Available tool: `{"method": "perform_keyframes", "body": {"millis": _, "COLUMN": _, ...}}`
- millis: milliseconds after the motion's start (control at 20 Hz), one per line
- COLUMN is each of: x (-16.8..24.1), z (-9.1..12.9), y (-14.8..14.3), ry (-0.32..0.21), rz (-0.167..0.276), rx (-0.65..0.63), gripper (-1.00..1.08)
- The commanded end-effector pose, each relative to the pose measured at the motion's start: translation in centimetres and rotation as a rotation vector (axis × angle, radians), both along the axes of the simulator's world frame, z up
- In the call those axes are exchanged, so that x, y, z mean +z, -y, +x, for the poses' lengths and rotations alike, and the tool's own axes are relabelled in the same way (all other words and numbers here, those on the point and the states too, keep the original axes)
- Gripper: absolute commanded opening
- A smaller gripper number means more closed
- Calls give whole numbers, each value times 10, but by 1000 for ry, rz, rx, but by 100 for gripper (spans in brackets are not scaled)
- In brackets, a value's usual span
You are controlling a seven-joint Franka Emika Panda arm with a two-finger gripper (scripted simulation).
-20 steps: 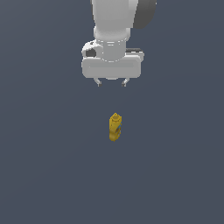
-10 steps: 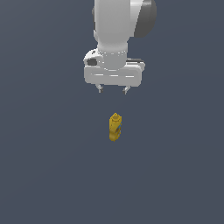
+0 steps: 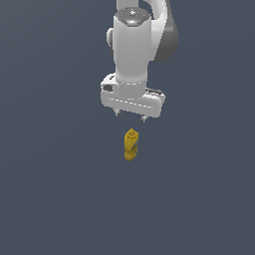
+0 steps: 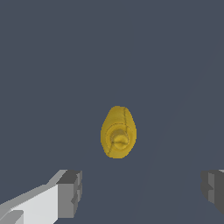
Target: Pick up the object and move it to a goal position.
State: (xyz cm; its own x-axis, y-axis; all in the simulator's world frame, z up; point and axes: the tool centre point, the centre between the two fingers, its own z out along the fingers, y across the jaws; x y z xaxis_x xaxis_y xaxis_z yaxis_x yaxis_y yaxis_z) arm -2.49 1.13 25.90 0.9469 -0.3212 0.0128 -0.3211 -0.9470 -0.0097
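The white hand [image 3: 131,116] hangs wide open, gripping nothing, its grey fingertips [image 4: 70,194] well apart. The small yellow capped bottle [image 3: 131,145] stands upright on the dark grey table [image 3: 55,189], just below the hand.

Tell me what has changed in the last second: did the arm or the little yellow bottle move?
The gripper has moved across the exterior view toward the yellow bottle and turned a little. It now hangs close to the bottle's capped top, jaws open, without touching. Nothing has been grasped or released. The bottle stands upright in the same spot on the dark floor.
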Motion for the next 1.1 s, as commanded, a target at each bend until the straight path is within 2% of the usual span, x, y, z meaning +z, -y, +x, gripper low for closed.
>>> {"method": "perform_keyframes", "body": {"millis": 0, "x": -11, "z": 5, "y": -2, "ry": -4, "rz": -1, "rx": -49, "gripper": 100}}
{"method": "perform_keyframes", "body": {"millis": 450, "x": -35, "z": 13, "y": -6, "ry": -14, "rz": -3, "rx": -153, "gripper": 100}}
{"method": "perform_keyframes", "body": {"millis": 1050, "x": -50, "z": 14, "y": -7, "ry": -16, "rz": -4, "rx": -165, "gripper": 100}}
